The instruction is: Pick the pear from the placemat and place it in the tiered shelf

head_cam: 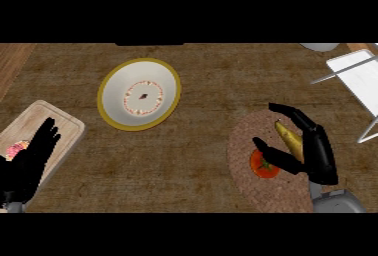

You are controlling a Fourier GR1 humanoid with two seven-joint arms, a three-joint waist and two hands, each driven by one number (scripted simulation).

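A yellowish, elongated pear [289,140] lies on the round brown woven placemat [247,132] at the right. My right hand [322,159] hovers over the mat, open: its fingers run along the pear's right side and its thumb reaches out on the left, so the pear sits in the gap between them. I cannot tell whether the hand touches it. The white tiered shelf [360,76] stands at the upper right, beyond the mat. My left hand [28,162] rests open at the lower left.
A red tomato [261,169] sits on the mat just left of the pear, under my thumb. A yellow-rimmed plate [112,92] lies at centre left. A wooden cutting board [53,119] with a pinkish item [16,149] lies under my left hand.
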